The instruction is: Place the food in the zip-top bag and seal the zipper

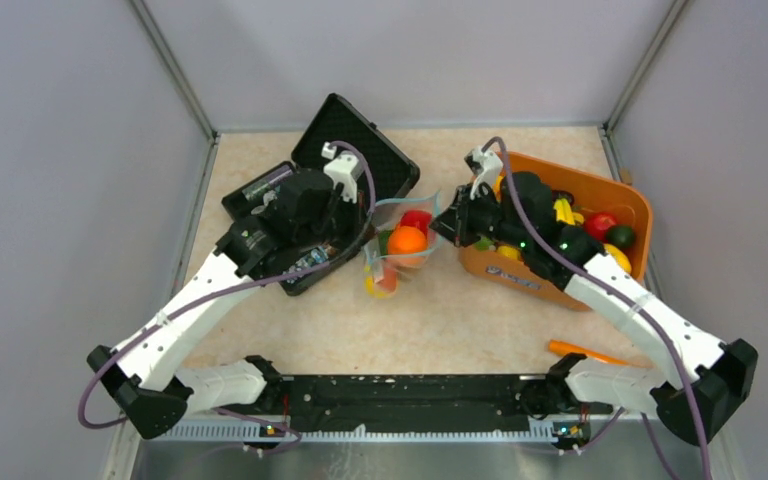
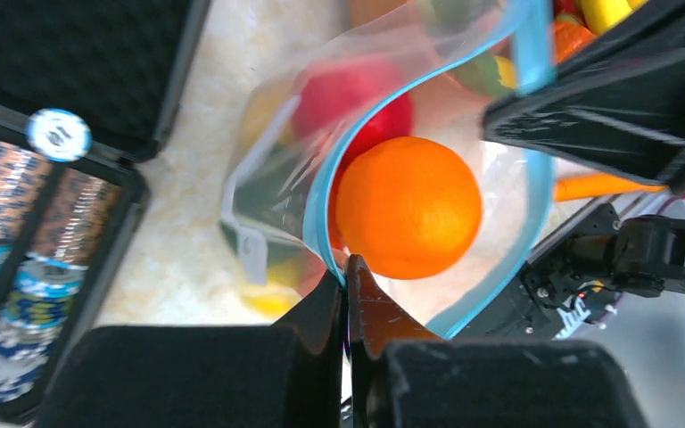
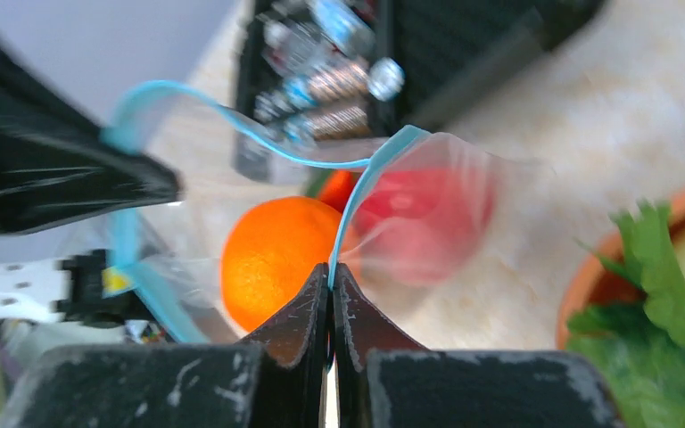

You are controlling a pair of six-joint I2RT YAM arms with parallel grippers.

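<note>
The clear zip-top bag (image 1: 400, 245) stands between the two arms with its mouth held wide. Inside it sit an orange (image 1: 406, 241), a red fruit (image 1: 416, 220) and yellow and green pieces. My left gripper (image 2: 348, 266) is shut on the teal zipper (image 2: 321, 192) at one side of the mouth. On the opposite side my right gripper (image 3: 331, 272) is shut on the zipper (image 3: 366, 183) too. The orange (image 2: 408, 206) lies just under the rim, beside the red fruit (image 3: 419, 223).
An orange basket (image 1: 570, 225) with more toy food stands at the right, under the right arm. A green leafy piece (image 3: 656, 294) pokes out of it. An open black case (image 1: 325, 190) of chips lies at the left. An orange carrot-like stick (image 1: 585, 352) rests near the front.
</note>
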